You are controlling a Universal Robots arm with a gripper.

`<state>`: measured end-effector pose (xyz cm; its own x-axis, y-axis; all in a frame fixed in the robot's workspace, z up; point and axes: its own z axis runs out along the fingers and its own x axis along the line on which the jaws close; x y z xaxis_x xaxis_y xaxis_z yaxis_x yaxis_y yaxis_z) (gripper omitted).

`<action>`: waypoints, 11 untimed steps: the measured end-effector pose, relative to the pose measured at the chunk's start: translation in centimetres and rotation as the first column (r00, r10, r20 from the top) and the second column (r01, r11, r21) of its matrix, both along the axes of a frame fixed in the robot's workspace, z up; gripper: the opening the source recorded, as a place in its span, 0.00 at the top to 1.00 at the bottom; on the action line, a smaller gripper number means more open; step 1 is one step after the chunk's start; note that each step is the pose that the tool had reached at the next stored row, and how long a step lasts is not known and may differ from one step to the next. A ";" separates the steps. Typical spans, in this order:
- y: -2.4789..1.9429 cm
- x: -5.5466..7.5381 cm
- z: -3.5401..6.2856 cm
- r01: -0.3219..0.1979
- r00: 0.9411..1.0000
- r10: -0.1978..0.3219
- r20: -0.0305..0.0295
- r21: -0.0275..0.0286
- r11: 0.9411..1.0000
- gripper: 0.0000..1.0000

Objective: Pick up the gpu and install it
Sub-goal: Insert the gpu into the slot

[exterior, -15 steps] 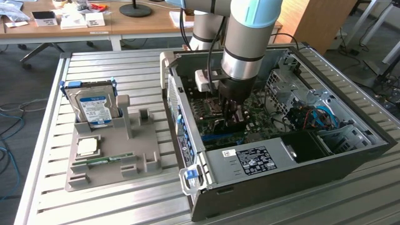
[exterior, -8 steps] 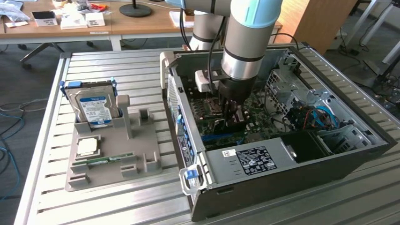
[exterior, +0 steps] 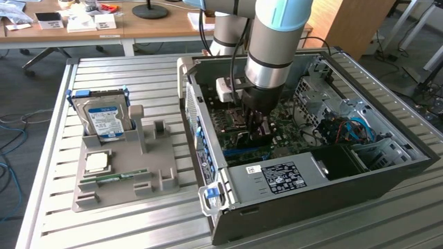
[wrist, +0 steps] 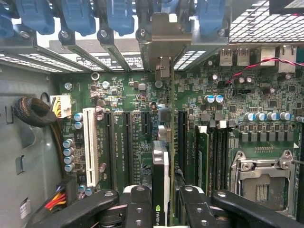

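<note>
The gpu stands on edge over the motherboard's expansion slots. It is a thin dark card with a green logo on its edge, and its silver end bracket reaches the case's rear slot openings. My gripper is shut on it, with one black finger on each side of the card. In the exterior view my gripper is lowered into the open computer case, and the dark gpu sits low against the board beneath it. Whether the card is fully seated cannot be told.
A grey holder on the slatted table at the exterior view's left carries a blue-labelled hard drive, a square chip and a green memory stick. Inside the case are a power supply, a processor socket and cable bundles.
</note>
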<state>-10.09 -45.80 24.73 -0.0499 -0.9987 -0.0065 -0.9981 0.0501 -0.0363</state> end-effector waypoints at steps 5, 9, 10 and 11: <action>0.00 0.0 0.01 -0.006 1.000 0.006 0.000 0.000 1.000 0.73; 0.00 0.0 0.00 -0.006 1.000 0.006 0.000 0.000 1.000 0.73; 0.01 0.0 -0.01 -0.006 1.000 0.006 0.000 0.000 1.000 0.73; 0.01 0.0 -0.05 -0.006 1.000 0.006 0.000 0.000 1.000 0.73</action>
<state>-10.05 -45.79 24.68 -0.0440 -0.9990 -0.0065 -0.9984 0.0442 -0.0364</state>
